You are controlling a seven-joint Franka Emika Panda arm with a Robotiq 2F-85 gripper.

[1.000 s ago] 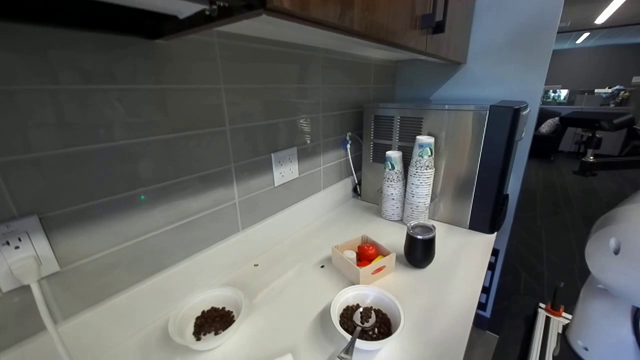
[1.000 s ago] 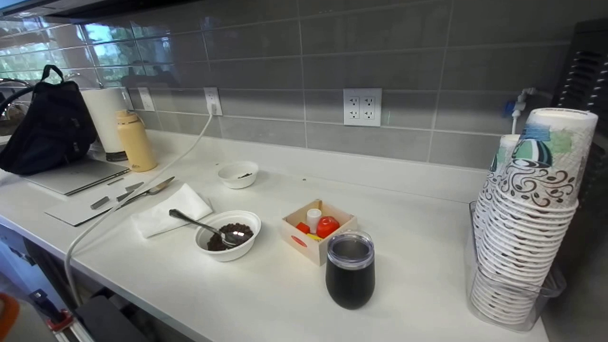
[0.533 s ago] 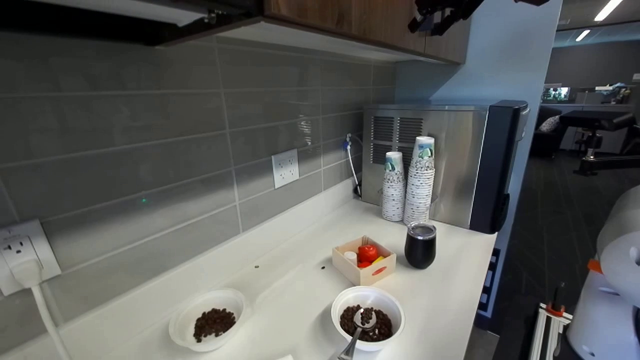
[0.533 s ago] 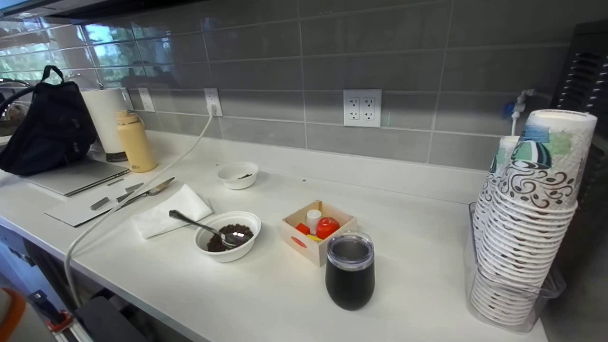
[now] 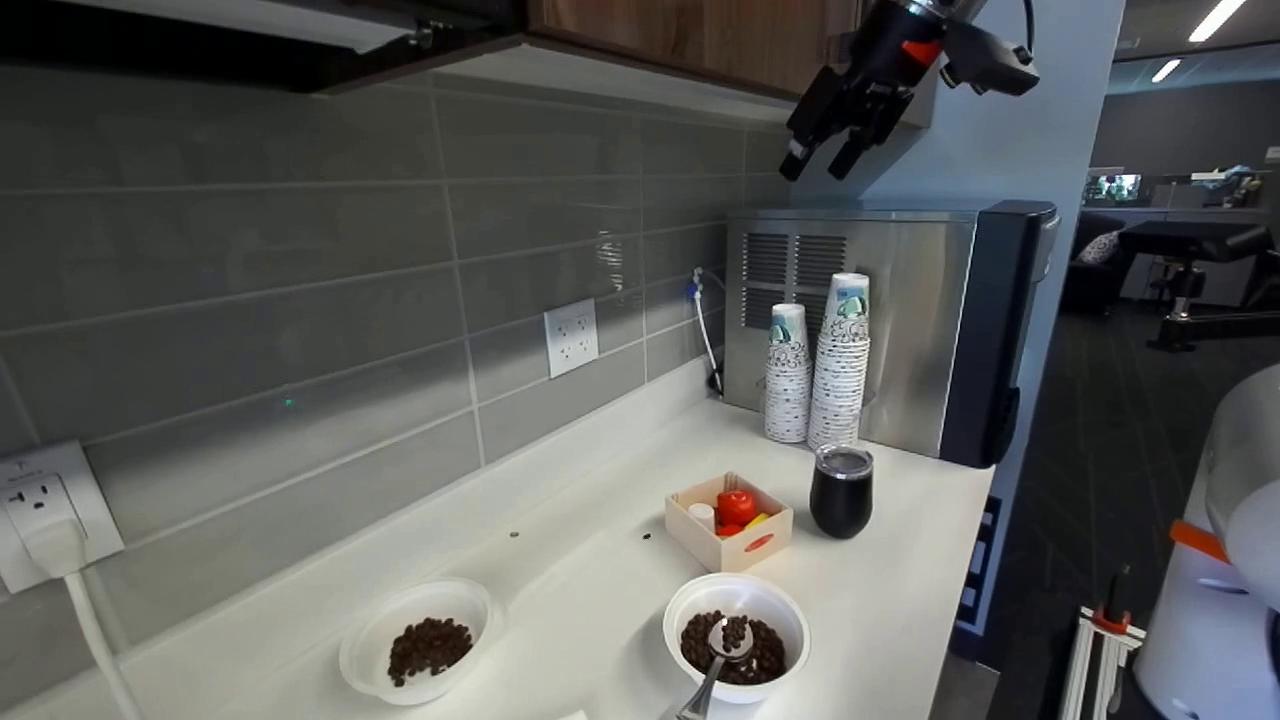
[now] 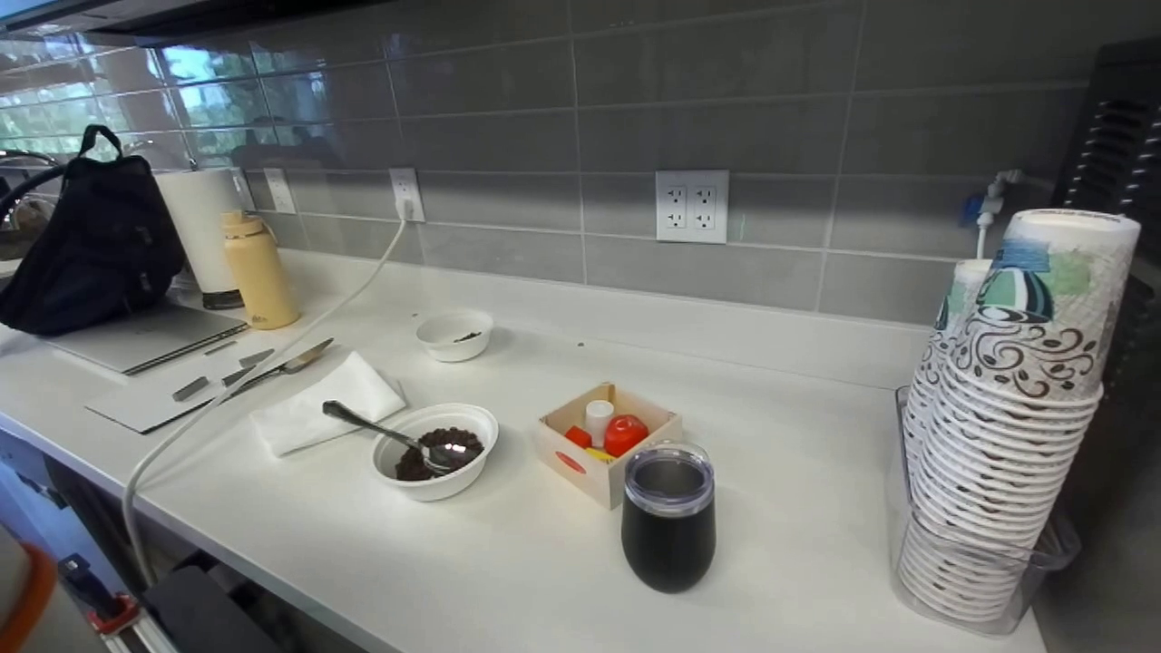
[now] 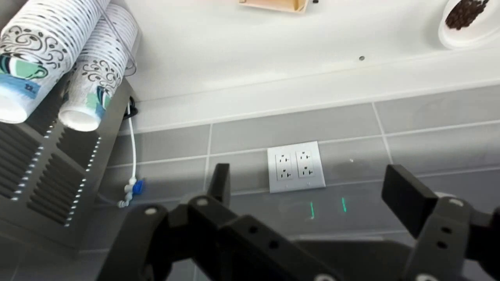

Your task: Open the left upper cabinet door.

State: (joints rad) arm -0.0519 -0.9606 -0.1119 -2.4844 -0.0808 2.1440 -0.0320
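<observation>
The left upper cabinet door [image 5: 690, 40] is a brown wood-grain panel along the top of an exterior view. Only its lower part shows, and it looks shut. Its black handle is mostly hidden behind my gripper. My gripper [image 5: 815, 168] is open and empty, tilted downward in front of the cabinet's lower edge, with its fingertips below that edge. It seems apart from the door. In the wrist view my open gripper [image 7: 308, 181] has nothing between its fingers and faces the grey tiled wall. The door does not show in the wrist view.
Stacked paper cups [image 5: 838, 370] stand beside a steel machine [image 5: 900, 330] below the gripper. A black tumbler [image 5: 840, 500], a wooden box [image 5: 728, 540] and bowls with dark beans [image 5: 735, 690] sit on the white counter [image 6: 789, 508]. An outlet [image 7: 296, 168] is on the wall.
My gripper was out of view a second ago. Its fingertips then appeared at the top of an exterior view, and it has come down lower in front of the cabinet. The door has not moved.
</observation>
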